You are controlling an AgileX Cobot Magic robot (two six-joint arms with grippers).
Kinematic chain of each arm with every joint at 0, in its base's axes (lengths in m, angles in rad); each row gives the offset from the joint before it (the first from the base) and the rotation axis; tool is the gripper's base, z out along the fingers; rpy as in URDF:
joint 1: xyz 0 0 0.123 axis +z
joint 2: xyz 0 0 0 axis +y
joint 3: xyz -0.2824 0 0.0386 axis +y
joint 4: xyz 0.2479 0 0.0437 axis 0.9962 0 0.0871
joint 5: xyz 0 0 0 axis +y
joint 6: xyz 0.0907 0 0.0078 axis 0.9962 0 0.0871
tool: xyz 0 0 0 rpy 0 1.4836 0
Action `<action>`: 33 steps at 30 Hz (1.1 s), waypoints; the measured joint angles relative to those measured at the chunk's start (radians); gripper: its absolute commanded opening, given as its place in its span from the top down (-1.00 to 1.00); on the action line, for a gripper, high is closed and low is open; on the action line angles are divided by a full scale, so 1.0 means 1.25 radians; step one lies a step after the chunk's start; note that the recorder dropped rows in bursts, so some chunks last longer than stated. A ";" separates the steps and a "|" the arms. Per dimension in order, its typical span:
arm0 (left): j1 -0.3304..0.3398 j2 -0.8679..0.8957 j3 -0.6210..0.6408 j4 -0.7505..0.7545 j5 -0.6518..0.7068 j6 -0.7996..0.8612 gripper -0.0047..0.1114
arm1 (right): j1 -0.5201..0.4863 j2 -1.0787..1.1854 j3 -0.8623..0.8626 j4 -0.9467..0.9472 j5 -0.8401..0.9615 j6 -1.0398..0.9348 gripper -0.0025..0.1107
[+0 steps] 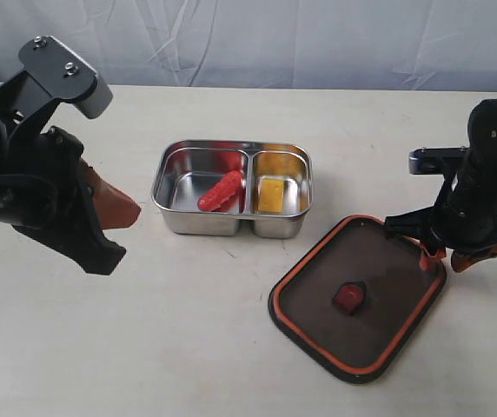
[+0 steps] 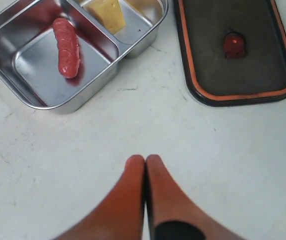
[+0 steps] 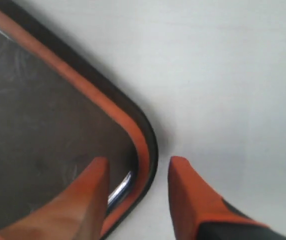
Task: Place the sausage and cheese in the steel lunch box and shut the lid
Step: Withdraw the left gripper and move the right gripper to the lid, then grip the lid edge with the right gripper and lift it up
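Lid (image 1: 379, 287) stage: right jaws open astride its rim, gripping nothing; left jaws shut, empty. Next: pinch, lift onto steel lunch box (image 1: 222, 224).

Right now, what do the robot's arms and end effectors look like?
The left arm and right arm are black, each with a grey metal bracket. The left end effector and right end effector each have two tapered orange fingers, black further back.
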 measured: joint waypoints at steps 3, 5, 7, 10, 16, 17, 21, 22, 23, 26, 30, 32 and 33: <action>0.000 0.000 0.000 0.000 0.000 0.000 0.92 | -0.002 0.024 0.000 -0.003 -0.003 0.000 0.27; 0.000 0.000 0.000 0.000 0.000 0.000 0.92 | -0.002 0.043 0.000 -0.005 -0.003 0.000 0.27; 0.000 0.000 0.000 0.000 0.000 0.000 0.92 | -0.002 0.044 -0.001 -0.005 -0.003 0.003 0.30; 0.000 0.000 0.000 -0.019 0.000 0.000 0.92 | -0.002 0.045 -0.001 -0.005 -0.003 0.003 0.96; 0.000 0.000 0.000 -0.101 0.054 -0.013 0.63 | -0.002 0.045 -0.003 -0.031 -0.005 0.008 0.97; 0.000 0.000 0.000 -0.103 0.067 -0.015 0.56 | -0.002 0.043 -0.003 -0.032 -0.005 0.008 0.97; 0.000 -0.001 0.002 -0.106 0.101 -0.019 0.16 | -0.002 0.012 0.000 -0.037 -0.002 0.008 0.97; 0.000 -0.001 0.002 -0.106 0.106 -0.019 0.09 | -0.002 -0.004 0.001 -0.039 -0.002 0.008 0.97; 0.000 -0.001 0.002 -0.106 0.106 -0.021 0.04 | -0.002 -0.023 0.001 -0.039 -0.002 0.008 0.97; 0.000 -0.001 0.002 -0.123 0.098 -0.021 -0.02 | -0.002 -0.081 0.001 -0.042 -0.002 0.008 0.97; 0.000 -0.001 0.002 -0.177 0.056 -0.019 -0.01 | -0.002 -0.149 0.001 -0.042 -0.002 0.001 0.97; 0.000 -0.001 0.002 -0.200 0.037 -0.019 -0.01 | -0.002 -0.184 0.001 -0.042 -0.002 -0.010 0.97; 0.000 -0.001 0.002 -0.210 0.028 -0.017 -0.01 | -0.002 -0.196 0.001 -0.043 -0.003 -0.013 0.97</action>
